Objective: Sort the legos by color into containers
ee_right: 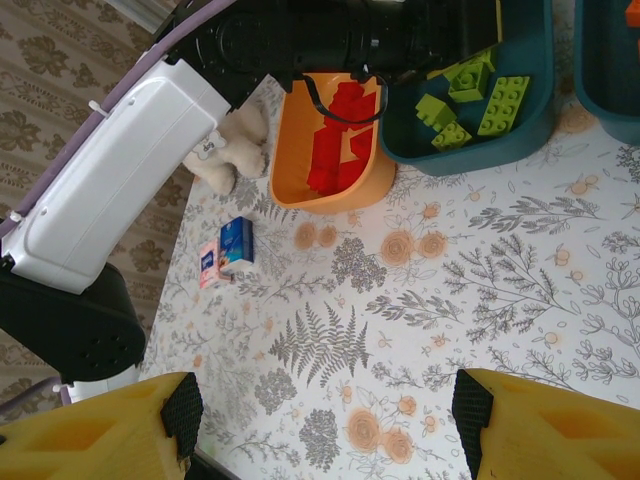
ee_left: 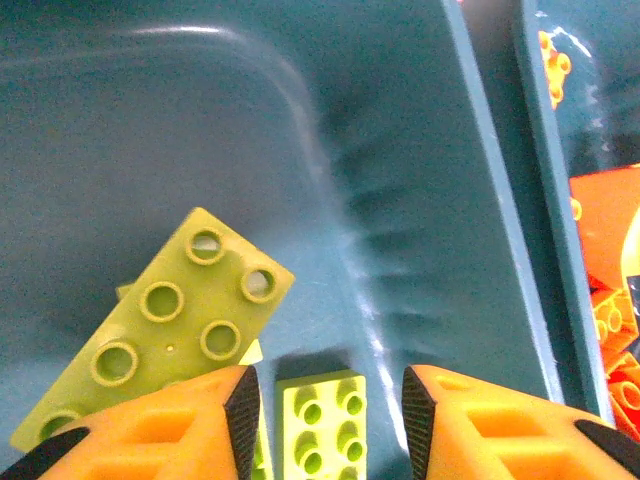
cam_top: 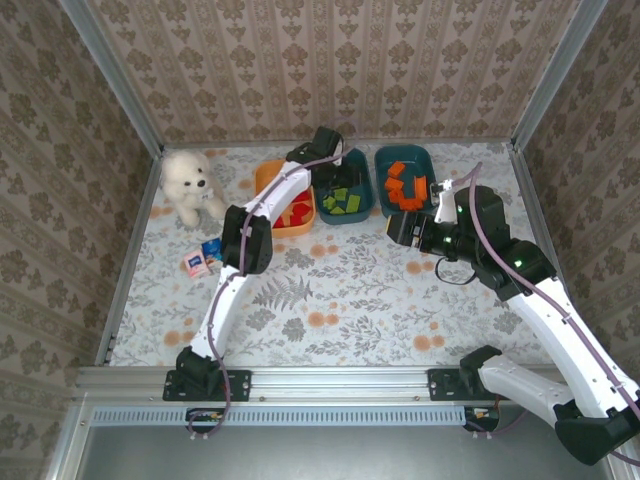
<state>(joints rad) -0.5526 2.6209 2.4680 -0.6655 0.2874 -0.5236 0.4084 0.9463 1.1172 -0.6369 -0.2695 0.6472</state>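
Three containers: in a row along 12 o'clock of the table point(cam_top: 330, 300), seen from above; orange tub point(cam_top: 268, 172) at the left end, middle teal tub point(cam_top: 364, 172) just beside it, right teal tub point(cam_top: 402, 154) next over.
Red legos point(cam_top: 297, 212): piled inside the orange tub.
Lime legos point(cam_top: 345, 200): inside the middle teal tub, mostly toward its 6 o'clock half.
Orange legos point(cam_top: 405, 188): heaped inside the right teal tub.
Left gripper point(ee_left: 325, 400): low over the floor of the middle teal tub, pointing down; narrowly parted, clamped on nothing; orange fingers point(ee_left: 180, 430) tipped with black pads.
Small lime brick point(ee_left: 322, 420): flat on the tub floor beneath the gap, studs up, a sliver of clearance on either side, touching neither pad.
Large lime brick point(ee_left: 175, 315): at 10 o'clock of the small one, tilted, studs up, near end hidden behind one finger.
Right gripper point(ee_right: 325, 410): hanging above bare floral table, spread wide, empty; from above, at 6 o'clock of the right teal tub, near it but apart.
Plush toy point(cam_top: 188, 183): white and fluffy, at 9 o'clock of the orange tub, on the table's 10 o'clock part.
Packets point(cam_top: 203, 257): two small ones side by side, at 6 o'clock of the plush toy, well apart from the tubs.
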